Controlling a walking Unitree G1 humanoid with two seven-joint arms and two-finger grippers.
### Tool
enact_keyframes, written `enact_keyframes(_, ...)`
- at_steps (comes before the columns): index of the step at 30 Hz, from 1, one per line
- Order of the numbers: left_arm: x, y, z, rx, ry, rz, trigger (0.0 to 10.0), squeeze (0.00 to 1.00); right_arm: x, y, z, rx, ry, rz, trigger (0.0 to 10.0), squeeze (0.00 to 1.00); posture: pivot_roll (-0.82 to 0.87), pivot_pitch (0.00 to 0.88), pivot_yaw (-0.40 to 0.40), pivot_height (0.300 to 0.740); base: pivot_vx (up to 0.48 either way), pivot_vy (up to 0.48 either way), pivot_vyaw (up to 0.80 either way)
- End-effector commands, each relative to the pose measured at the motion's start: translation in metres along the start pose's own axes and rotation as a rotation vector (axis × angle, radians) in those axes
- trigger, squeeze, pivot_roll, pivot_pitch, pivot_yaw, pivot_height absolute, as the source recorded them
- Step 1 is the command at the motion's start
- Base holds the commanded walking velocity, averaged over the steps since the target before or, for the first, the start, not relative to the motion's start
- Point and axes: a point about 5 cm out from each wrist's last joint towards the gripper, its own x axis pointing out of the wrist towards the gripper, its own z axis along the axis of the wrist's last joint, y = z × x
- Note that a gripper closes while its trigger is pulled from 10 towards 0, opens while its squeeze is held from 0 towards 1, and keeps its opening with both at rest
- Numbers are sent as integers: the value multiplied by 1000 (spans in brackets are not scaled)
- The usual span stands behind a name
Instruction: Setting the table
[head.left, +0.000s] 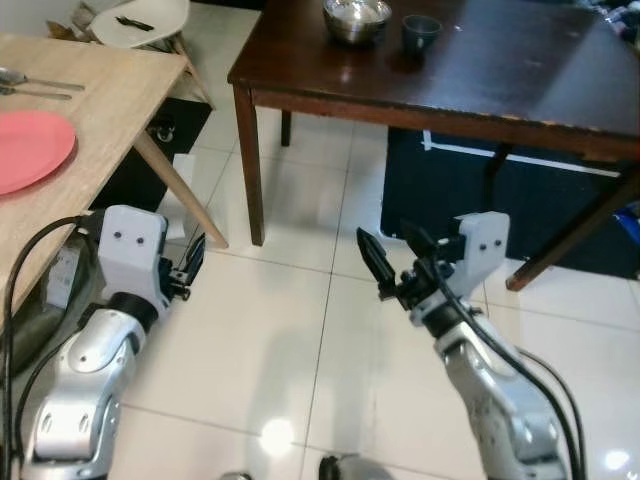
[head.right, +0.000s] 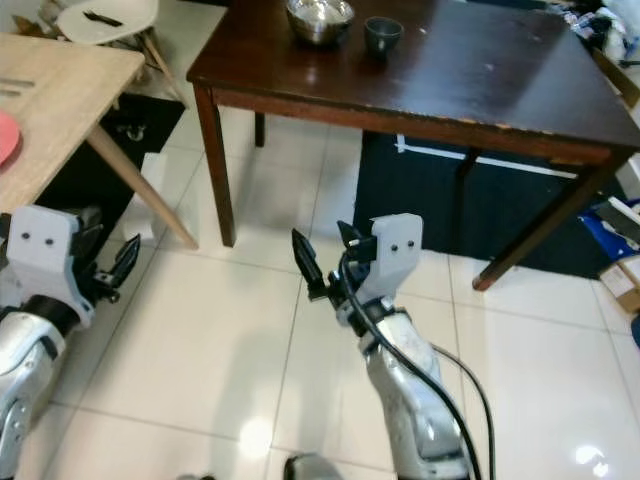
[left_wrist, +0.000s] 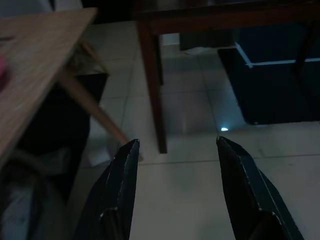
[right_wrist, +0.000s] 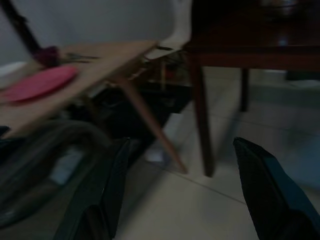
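- Left eye view, room: pale glossy floor tiles (head.left: 260, 330) are running under two tables and catching ceiling-light glare.
- Dark wooden table (head.left: 480, 70) is standing ahead, carrying a metal bowl (head.left: 356, 18) and a small dark cup (head.left: 421, 32) just beside it, near the far edge.
- Flat dark mat with a white stripe (head.left: 470, 190) is lying on the floor beneath that table.
- Light wooden table (head.left: 90, 110) is standing at the robot's left on splayed legs, holding a pink plate (head.left: 30, 148) and, beyond it, silver cutlery (head.left: 30, 84) (piece count unclear).
- White chair (head.left: 140, 20) is standing behind the light table with a small dark item on its seat.
- Left gripper (head.left: 193, 262) is hanging low over the tiles beside the light table's leg, fingers spread apart and holding nothing.
- Right gripper (head.left: 392, 258) is hovering above the floor in front of the dark table, fingers parted and empty.
- Left wrist view: both black fingers (left_wrist: 120, 190) are framing the dark table's leg, the dark mat and a bright glint on the tiles (details the head views are giving from above only).
- Right wrist view, blurred and dim: the pink plate (right_wrist: 42, 82) is appearing edge-on on the light table, with dark clutter and cables underneath, which the eye views are barely showing.
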Motion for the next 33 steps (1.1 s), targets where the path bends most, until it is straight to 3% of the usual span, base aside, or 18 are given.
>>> enact_keyframes(1, -2, -1, -5, -4, 23, -3, 10000, 0, -2, 0, -1, 0, 10, 1, 10000, 0, -68, 87, 9, 740, -255, 0, 0)
enact_keyframes(23, -2, -5, -6, -14, 30, -17, 10000, 0, -2, -1, -1, -2, 12, 0, 10000, 0, -71, 88, 10, 740, 0, 0, 0)
enact_keyframes(33, -1, -4, -4, -12, 23, -8, 10000, 0, -1, 1, 0, -13, 4, 18, 10000, 0, -69, 89, 10, 740, 0, 0, 762)
